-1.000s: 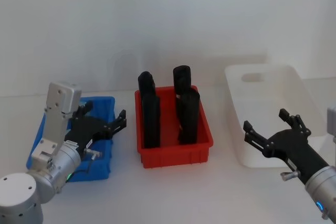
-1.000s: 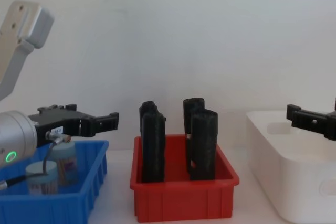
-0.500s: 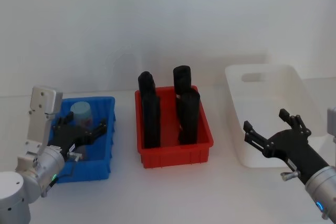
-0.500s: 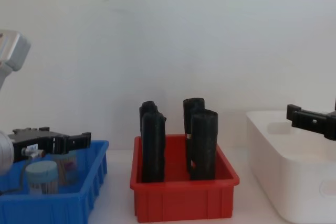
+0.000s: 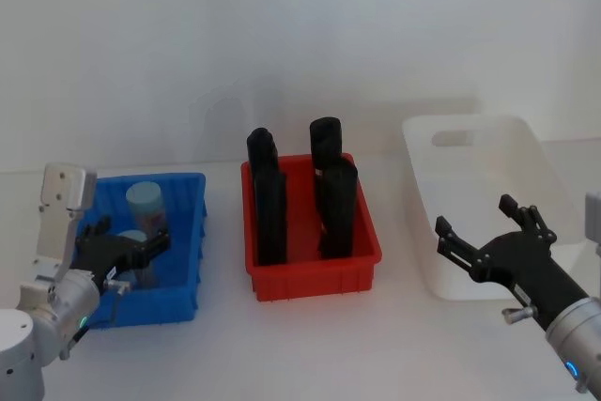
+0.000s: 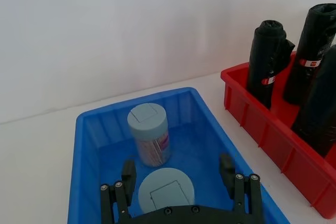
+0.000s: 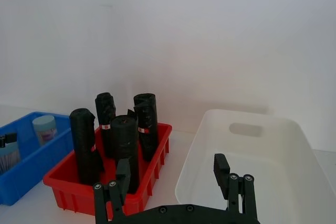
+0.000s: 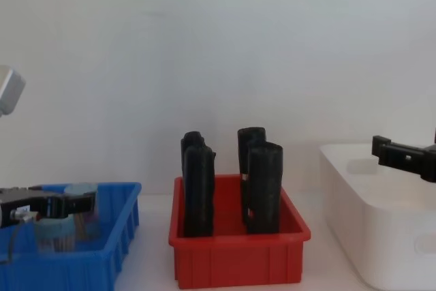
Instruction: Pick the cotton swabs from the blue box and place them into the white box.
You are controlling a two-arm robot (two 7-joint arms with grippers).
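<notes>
Two cotton swabs jars with pale blue lids stand in the blue box (image 5: 178, 300) at the table's left. The far jar (image 5: 146, 204) (image 6: 149, 139) stands free near the back wall. My left gripper (image 5: 131, 247) (image 6: 177, 174) is open and low inside the box, one finger (image 6: 128, 174) on each side of the near jar (image 6: 166, 195) (image 8: 53, 233), with small gaps. The white box (image 5: 420, 196) (image 7: 262, 153) stands at the right. Above its front left corner my right gripper (image 5: 488, 232) (image 7: 172, 170) hovers open and holds nothing.
A red bin (image 5: 315, 279) sits between the two boxes and holds several upright black rolls (image 5: 270, 204) taller than its walls. Bare white tabletop lies in front of all three containers. A white wall stands close behind them.
My left gripper has drawn back to the left and dropped from above the blue box's right edge down around the near jar. The right arm has not moved.
</notes>
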